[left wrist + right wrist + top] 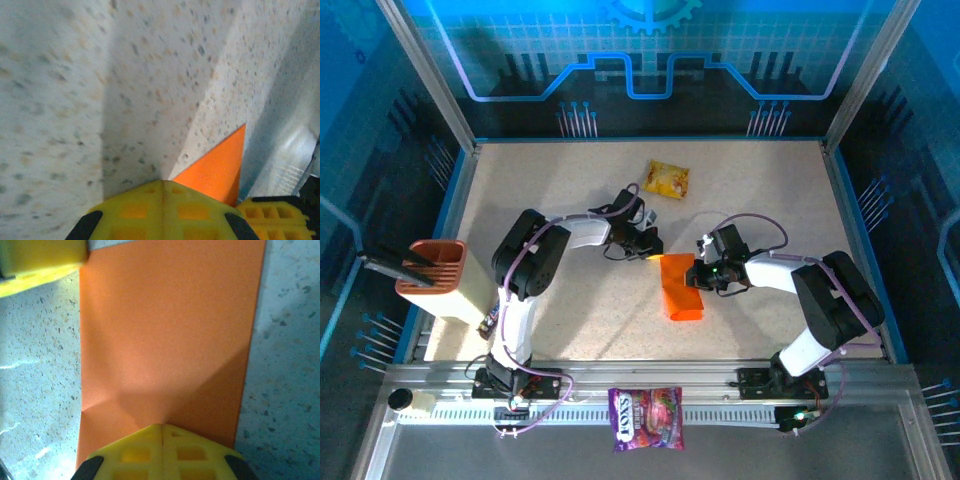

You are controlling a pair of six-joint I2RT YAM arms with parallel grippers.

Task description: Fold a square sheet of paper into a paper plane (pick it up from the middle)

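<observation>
Since the next fold depends on how the strip lies between my two arms, I start with the top view. The bright-orange sheet of matte paper [680,292] lies mid-table on the speckled beige tabletop [550,190], folded to a narrow strip. Its long axis runs from the far side toward the bases and leans a little to the right. The left gripper [650,248] sits at the strip's far left corner. The right gripper [704,272] meets the right long edge, also toward the far end. Both arms are at the paper, so neither is clearly nearer, and the free length of the strip trails toward me, away from both.

In the left wrist view, the left gripper [162,186] has its yellow fingers pressed together with no gap. A pointed corner of the orange sheet [220,167] pokes out just to their right, flat on the table. I cannot tell whether the tips pin it.

In the right wrist view, the right gripper [162,429] is likewise closed tip to tip and rests on the orange sheet [170,325], which stretches straight ahead of it. A soft crease fans out from the tips. I judge it is pressing the sheet down, not pinching it.
</observation>
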